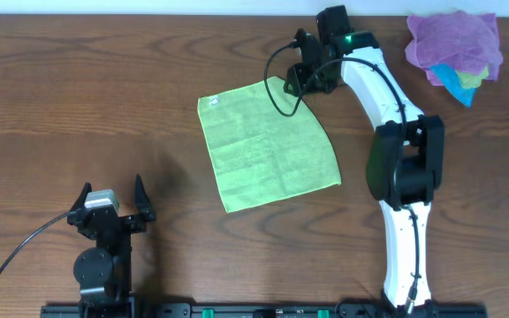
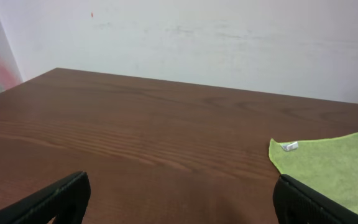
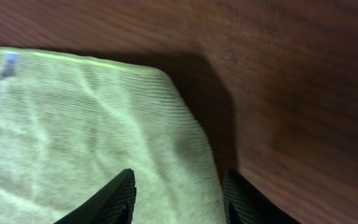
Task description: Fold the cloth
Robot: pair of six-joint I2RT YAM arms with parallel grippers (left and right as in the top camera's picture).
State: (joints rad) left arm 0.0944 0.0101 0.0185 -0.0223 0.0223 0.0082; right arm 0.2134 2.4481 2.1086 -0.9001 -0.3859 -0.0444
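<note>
The cloth (image 1: 268, 141) is laid flat and unfolded on the table (image 1: 78, 88). The right gripper (image 3: 179, 193) is positioned over its far right corner, jaws parted, nothing gripped. The left gripper (image 1: 113, 190) is held wide open, well apart.

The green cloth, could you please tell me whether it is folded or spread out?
Spread out: the cloth lies flat as one square in the overhead view, creased but with no visible edge turned over, its tag showing.
</note>
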